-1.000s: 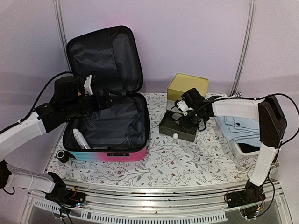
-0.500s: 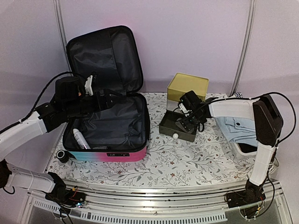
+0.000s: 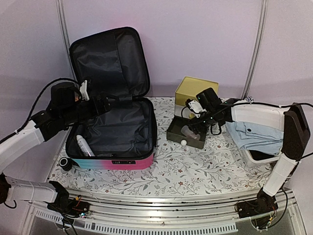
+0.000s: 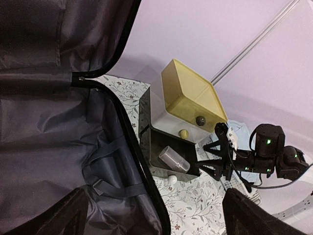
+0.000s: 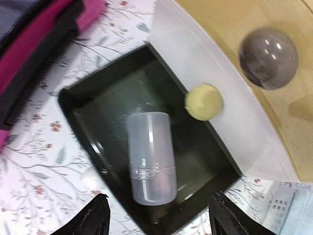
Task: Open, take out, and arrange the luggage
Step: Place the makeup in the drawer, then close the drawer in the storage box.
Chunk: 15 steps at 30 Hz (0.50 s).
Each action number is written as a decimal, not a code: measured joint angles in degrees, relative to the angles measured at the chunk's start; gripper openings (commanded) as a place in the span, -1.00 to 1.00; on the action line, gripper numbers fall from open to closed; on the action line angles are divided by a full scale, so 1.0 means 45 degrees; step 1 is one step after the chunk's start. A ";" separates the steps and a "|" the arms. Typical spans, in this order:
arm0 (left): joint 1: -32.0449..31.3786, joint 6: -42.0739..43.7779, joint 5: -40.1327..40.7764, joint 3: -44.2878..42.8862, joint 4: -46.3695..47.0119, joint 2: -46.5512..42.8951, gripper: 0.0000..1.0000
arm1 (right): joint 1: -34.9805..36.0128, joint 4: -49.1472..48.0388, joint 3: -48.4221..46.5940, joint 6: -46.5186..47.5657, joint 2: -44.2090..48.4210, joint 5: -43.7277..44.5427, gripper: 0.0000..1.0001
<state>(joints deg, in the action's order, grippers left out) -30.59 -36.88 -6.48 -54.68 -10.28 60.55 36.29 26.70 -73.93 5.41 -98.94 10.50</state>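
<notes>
One left claw (image 3: 112, 102), jaws wide, hovers above the luggage (image 3: 122, 132).

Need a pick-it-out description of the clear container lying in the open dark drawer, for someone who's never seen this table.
Find the yellow-topped drawer box right of the open luggage. Its dark bottom drawer is pulled out, and the container lies on its side inside it. It is the only translucent cylinder there; its neighbours are small round knobs on the drawer fronts.
</notes>
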 measured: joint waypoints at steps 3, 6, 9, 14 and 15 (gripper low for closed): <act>0.0272 -0.0398 -0.0073 0.0738 0.0423 -0.0665 0.97 | 0.0000 -0.0160 0.0131 0.0053 0.0141 -0.0937 0.20; 0.0442 -0.0641 -0.0384 0.1428 0.1025 -0.1015 0.97 | 0.0000 -0.0214 0.0359 0.0112 0.0136 -0.2016 0.11; 0.0471 -0.0743 -0.0597 0.1549 0.1219 -0.0952 0.97 | 0.0000 -0.0219 0.0447 0.0170 0.0097 -0.3079 0.09; 0.0515 -0.0719 -0.0821 0.1549 0.1472 -0.0763 0.97 | 0.0019 -0.0243 0.0452 0.0267 -0.0019 -0.4279 0.02; 0.0520 -0.0714 -0.0850 0.1549 0.1467 -0.0709 0.97 | 0.0034 -0.0257 0.0452 0.0287 -0.0063 -0.4464 0.00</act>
<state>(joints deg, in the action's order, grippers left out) -28.25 -40.10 -10.31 -47.70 -3.68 57.36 36.45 25.54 -71.90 6.70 -99.22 -9.58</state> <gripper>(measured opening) 0.984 0.522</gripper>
